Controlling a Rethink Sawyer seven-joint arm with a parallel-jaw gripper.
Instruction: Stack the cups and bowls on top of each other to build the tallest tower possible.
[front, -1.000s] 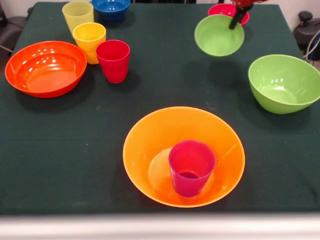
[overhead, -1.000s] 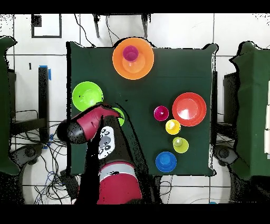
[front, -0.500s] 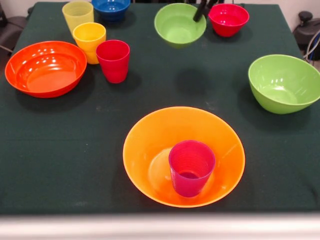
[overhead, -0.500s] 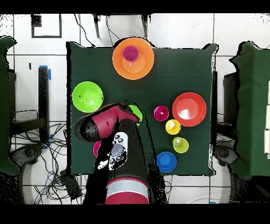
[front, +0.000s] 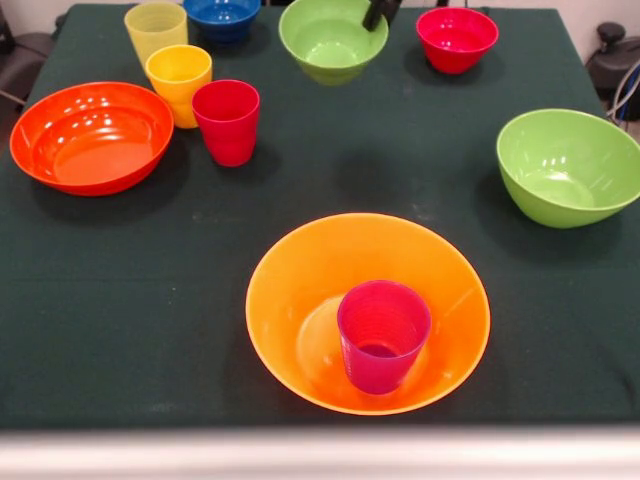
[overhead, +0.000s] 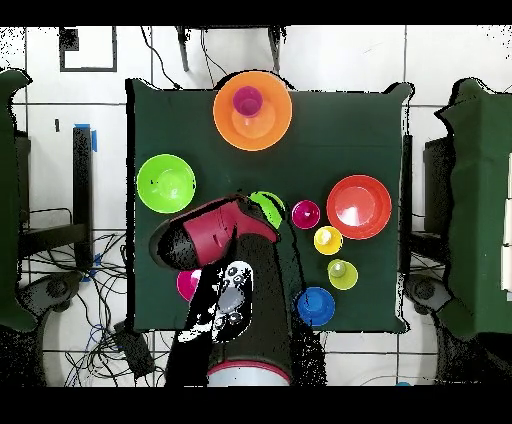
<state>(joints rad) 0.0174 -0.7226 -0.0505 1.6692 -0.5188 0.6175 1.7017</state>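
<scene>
At the top of the front view you see the gripper (front: 378, 14) clamped on the right rim of the small green bowl (front: 331, 40), which hangs tilted above the cloth, its shadow on the table (front: 130, 260) below it. Only the fingertips show there; the overhead view gives you the whole red arm (overhead: 215, 228) reaching up from the bottom edge, but it covers most of that bowl, leaving just a green sliver (overhead: 268, 206) at its tip. The tower so far sits low in the front view's centre: the purple cup (front: 383, 335) stands upright inside the yellow-orange bowl (front: 300, 290). Upper left you have the orange-red bowl (front: 90, 135), with the red-pink cup (front: 227, 121), yellow-orange cup (front: 179, 82) and pale yellow cup (front: 155, 28) beside it in a slanting row, and the blue bowl (front: 222, 17) at the top edge. The red-pink bowl (front: 456, 38) lies upper right; overhead the arm half hides it. The large green bowl (front: 566, 166) sits at the right.
</scene>
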